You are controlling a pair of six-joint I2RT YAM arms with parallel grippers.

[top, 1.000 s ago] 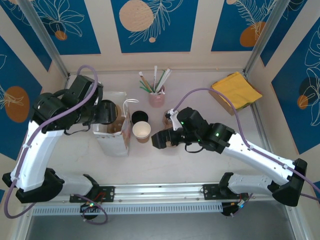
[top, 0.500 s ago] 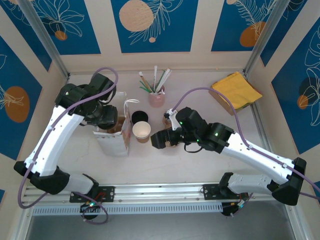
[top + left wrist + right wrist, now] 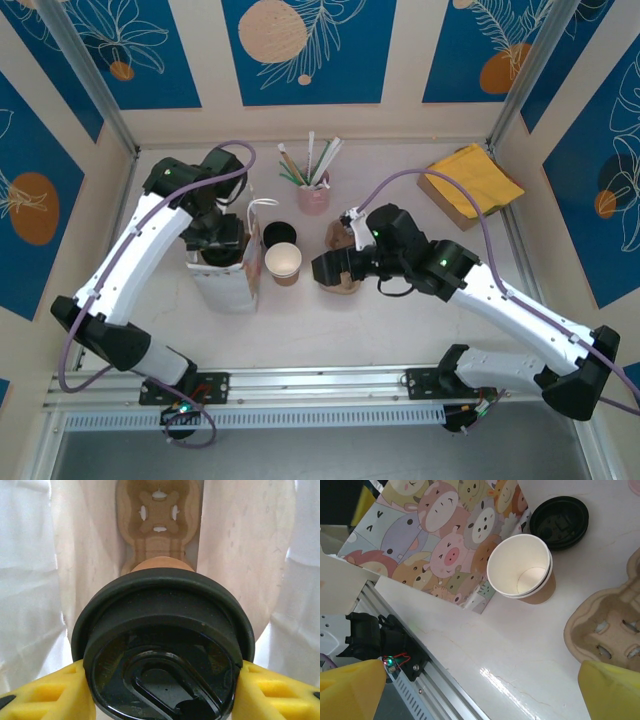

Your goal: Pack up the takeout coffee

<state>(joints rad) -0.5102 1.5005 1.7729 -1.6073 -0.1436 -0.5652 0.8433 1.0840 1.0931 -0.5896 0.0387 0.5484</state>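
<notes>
My left hand (image 3: 160,692) is clamped on the takeout coffee (image 3: 162,630), one yellow pad on each side of its black lid. The cup is upright inside the mouth of the paper bag (image 3: 228,285), above the pulp cup carrier (image 3: 159,520) at the bag's bottom; I cannot tell whether it touches that carrier. My right hand (image 3: 480,690) is released, pads spread wide, above the bench (image 3: 520,650). Below it: an open paper cup (image 3: 519,572), a loose black lid (image 3: 559,521) just beside it, and a second pulp carrier (image 3: 610,625)
</notes>
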